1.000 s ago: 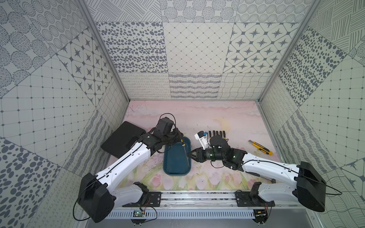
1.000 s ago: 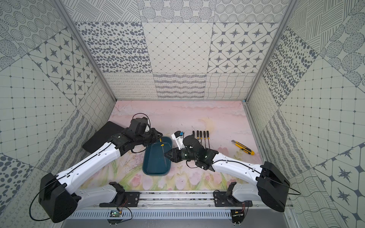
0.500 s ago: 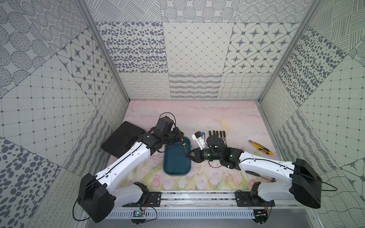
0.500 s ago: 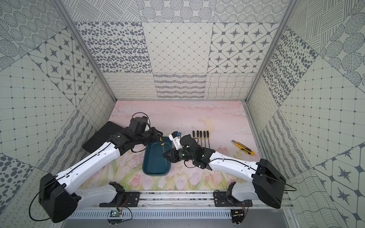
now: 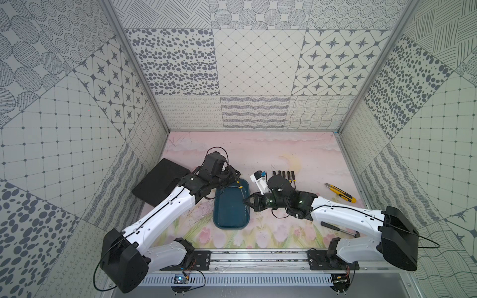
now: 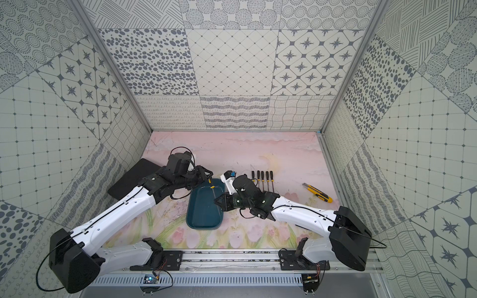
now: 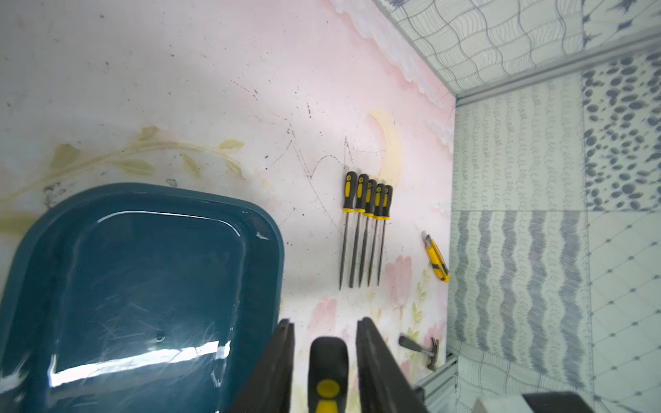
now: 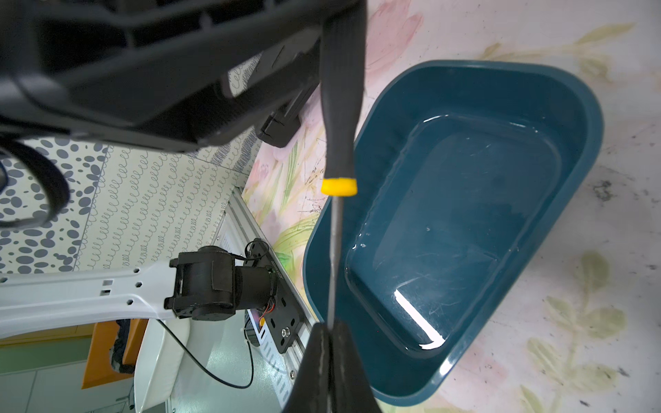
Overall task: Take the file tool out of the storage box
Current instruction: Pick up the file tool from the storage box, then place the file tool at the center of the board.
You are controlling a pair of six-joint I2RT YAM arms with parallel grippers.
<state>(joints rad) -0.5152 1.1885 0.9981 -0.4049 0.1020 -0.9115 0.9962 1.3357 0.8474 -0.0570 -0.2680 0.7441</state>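
Note:
The file tool (image 5: 240, 186), a thin blade with a black handle and yellow collar, hangs above the far end of the dark teal storage box (image 5: 231, 227) (image 6: 202, 227). My right gripper (image 5: 245, 202) (image 8: 331, 323) is shut on the blade's tip over the box's right rim (image 8: 590, 143). My left gripper (image 5: 234, 178) (image 7: 324, 321) stands open around the handle (image 7: 328, 372), with a gap on each side. In the right wrist view the file tool (image 8: 341, 107) runs from the left gripper's fingers down into my pads. The box floor looks bare.
Several matching files (image 5: 284, 176) (image 7: 366, 214) lie in a row right of the box. A yellow utility knife (image 5: 339, 192) lies further right, a small hammer (image 7: 422, 348) near the front rail. A black board (image 5: 160, 184) leans at the left wall.
My right gripper barely moved and is shut on the file's blade. My left gripper's jaws parted from the handle.

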